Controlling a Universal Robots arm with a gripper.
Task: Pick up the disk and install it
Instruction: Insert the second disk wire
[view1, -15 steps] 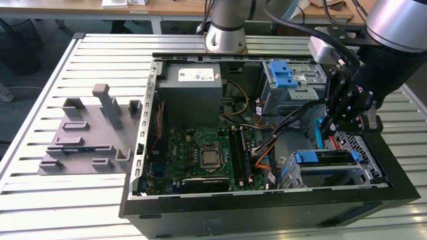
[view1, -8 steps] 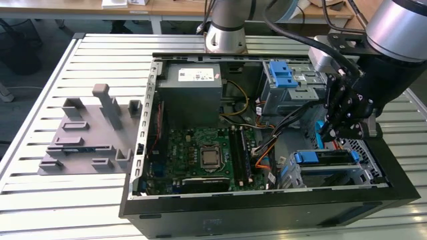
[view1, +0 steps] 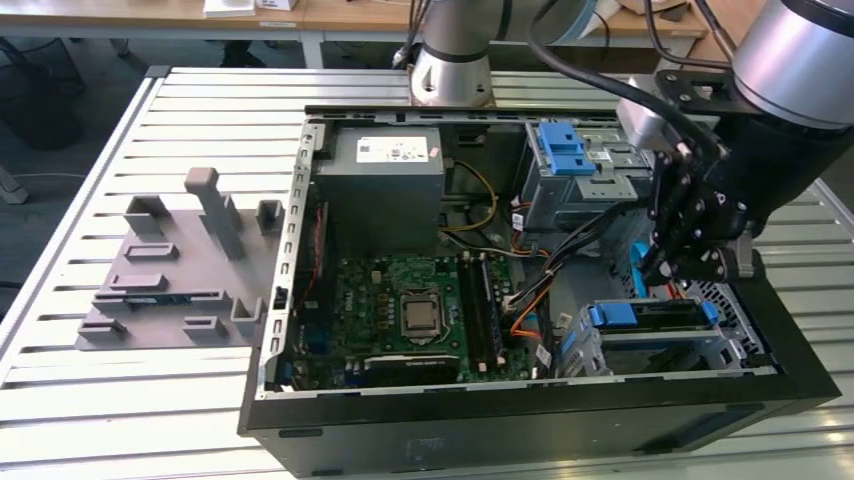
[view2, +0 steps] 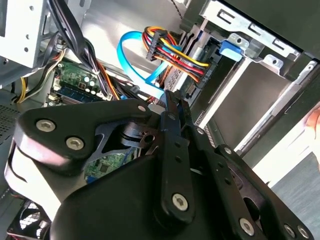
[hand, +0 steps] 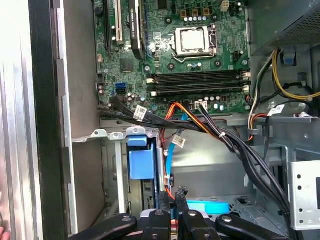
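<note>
One hand (view1: 674, 262) hangs inside the open computer case (view1: 400, 425), its fingers (hand: 172, 200) closed on a cable beside the upright blue-edged disk (view1: 646, 262), just above the drive cage (view1: 667, 335)

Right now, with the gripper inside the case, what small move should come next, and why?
Probably a slow, short descent: the gripper sits by the drive cage, what looks like the disk's blue frame lies just beside it, and cables run close by.
</note>
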